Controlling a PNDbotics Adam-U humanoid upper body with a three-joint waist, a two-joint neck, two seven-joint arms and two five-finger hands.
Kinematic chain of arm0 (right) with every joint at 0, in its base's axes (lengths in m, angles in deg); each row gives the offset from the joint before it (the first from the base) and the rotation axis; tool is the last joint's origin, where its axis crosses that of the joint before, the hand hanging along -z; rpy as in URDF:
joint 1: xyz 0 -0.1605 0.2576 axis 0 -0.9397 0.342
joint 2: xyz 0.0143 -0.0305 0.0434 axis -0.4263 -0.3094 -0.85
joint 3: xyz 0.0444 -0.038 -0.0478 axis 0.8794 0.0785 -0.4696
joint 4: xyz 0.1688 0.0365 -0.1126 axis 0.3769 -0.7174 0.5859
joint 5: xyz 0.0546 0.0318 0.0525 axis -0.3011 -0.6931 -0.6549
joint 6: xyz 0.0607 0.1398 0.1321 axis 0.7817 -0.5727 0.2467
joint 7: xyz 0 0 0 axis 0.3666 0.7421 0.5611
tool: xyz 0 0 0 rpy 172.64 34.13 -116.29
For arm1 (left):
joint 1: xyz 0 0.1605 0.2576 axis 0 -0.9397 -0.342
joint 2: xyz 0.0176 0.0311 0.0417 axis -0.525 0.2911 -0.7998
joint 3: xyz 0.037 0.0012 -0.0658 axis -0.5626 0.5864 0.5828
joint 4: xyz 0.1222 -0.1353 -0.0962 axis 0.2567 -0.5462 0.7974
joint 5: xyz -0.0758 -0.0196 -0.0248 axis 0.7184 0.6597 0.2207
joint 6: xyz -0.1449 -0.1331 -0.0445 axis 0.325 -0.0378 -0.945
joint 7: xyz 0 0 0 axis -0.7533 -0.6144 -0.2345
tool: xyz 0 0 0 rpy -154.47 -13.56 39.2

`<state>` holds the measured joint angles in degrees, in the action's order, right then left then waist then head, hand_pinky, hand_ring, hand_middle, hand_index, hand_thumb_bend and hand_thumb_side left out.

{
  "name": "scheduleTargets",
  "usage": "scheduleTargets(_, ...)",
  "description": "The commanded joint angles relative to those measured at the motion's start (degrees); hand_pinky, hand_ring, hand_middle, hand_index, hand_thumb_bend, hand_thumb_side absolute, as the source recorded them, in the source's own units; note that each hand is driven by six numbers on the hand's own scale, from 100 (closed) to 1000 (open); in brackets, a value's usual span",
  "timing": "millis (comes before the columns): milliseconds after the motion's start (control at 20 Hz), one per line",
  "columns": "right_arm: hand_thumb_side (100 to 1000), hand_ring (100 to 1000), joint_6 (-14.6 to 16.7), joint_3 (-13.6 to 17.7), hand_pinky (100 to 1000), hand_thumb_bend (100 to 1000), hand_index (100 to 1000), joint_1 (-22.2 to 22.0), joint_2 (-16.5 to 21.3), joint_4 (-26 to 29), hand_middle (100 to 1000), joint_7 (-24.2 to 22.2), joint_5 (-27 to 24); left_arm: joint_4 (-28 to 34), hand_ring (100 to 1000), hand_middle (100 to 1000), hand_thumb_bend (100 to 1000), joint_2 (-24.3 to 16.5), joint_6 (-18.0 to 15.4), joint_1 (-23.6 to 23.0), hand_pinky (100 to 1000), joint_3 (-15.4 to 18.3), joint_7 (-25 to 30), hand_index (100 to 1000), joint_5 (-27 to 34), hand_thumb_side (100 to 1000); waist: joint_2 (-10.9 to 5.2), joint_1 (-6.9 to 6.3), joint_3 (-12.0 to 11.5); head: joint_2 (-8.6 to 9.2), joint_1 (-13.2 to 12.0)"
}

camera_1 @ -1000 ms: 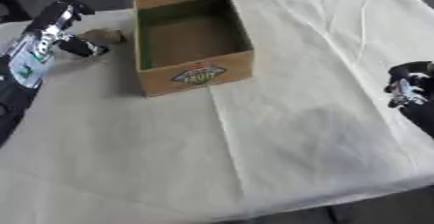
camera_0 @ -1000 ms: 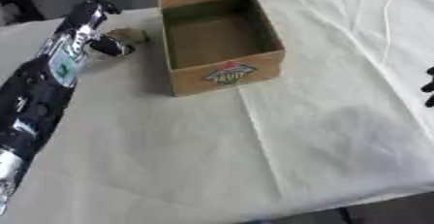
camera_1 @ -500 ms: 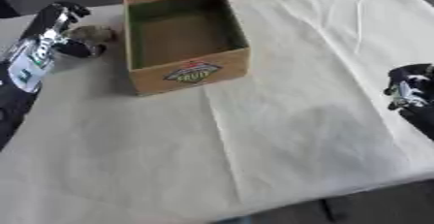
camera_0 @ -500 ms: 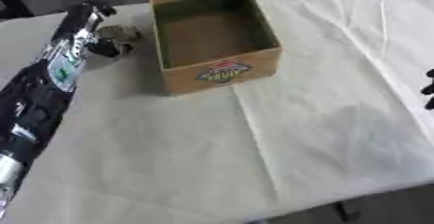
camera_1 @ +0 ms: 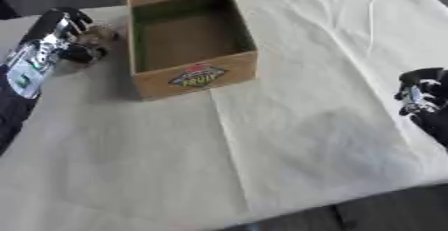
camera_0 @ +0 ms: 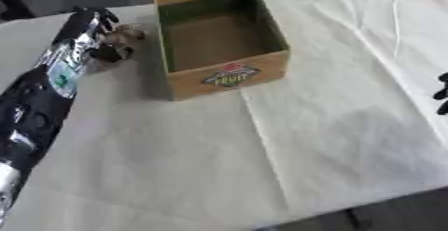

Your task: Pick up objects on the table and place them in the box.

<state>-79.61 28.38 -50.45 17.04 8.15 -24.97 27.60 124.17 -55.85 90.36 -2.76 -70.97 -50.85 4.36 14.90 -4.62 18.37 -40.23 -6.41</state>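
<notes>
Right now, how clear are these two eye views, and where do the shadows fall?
Both eye views are soft and slightly blurred. In the left eye view the cardboard box shades its own inside and the white cloth at its left. In the right eye view the left hand with a small brownish thing is smeared, and the right hand blurs at the edge.

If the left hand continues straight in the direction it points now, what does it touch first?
Probably the small brownish object at its fingertips: the left hand reaches up the table's left side, beside the cardboard box. They may already touch; depth is unclear.
</notes>
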Motion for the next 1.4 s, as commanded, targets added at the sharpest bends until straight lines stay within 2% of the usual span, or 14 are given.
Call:
scheduleTargets(50, 354, 527, 0.19, 0.48, 379, 100, 623, 0.64, 0.91, 1.05, 599, -0.24, 0.25, 0.09, 507, 468, 448, -1.46, 0.63, 0.55, 526, 0.29, 0.57, 690, -0.18, 100, -0.82, 0.4, -0.12, 0.39, 0.03)
scheduleTargets(350, 354, 527, 0.22, 0.53, 379, 100, 622, 0.61, 0.89, 1.0, 599, -0.26, 0.21, 0.41, 393, 332, 323, -1.51, 1.36, 0.33, 427, 0.2, 0.56, 579, 0.28, 100, -1.05, 0.56, -0.44, 0.3, 0.1)
scheduleTargets(650, 349, 528, 0.23, 0.71, 379, 100, 622, 0.26, 0.84, 0.83, 599, -0.15, 0.15, 2.97, 324, 257, 310, -2.22, 1.48, 0.21, 358, 0.04, -0.91, 516, 2.25, 100, -1.66, 0.95, -1.2, -0.1, 0.38)
scheduleTargets(850, 346, 528, 0.26, 0.86, 379, 100, 622, -0.14, 0.87, 0.67, 599, -0.07, 0.1, 6.44, 297, 241, 303, -3.43, 2.15, 0.16, 320, -0.52, -0.31, 504, 3.83, 100, -2.39, 1.28, -2.09, -0.56, 0.73)
scheduleTargets(1250, 345, 528, 0.38, 0.97, 379, 100, 622, -0.65, 0.97, 0.42, 599, -0.02, -0.15, 14.56, 295, 241, 313, -4.1, 2.8, 0.52, 327, -3.01, 2.4, 505, 8.06, 100, -3.9, 1.9, -3.3, -0.91, 1.16)
scheduleTargets(1400, 345, 528, 0.38, 0.71, 379, 100, 622, -0.61, 0.81, 0.32, 599, -0.31, -0.29, 16.95, 302, 247, 325, -0.89, 1.19, 2.39, 335, -5.73, 4.44, 511, 7.47, 100, -4.57, 2.08, -2.89, -0.88, 0.67)
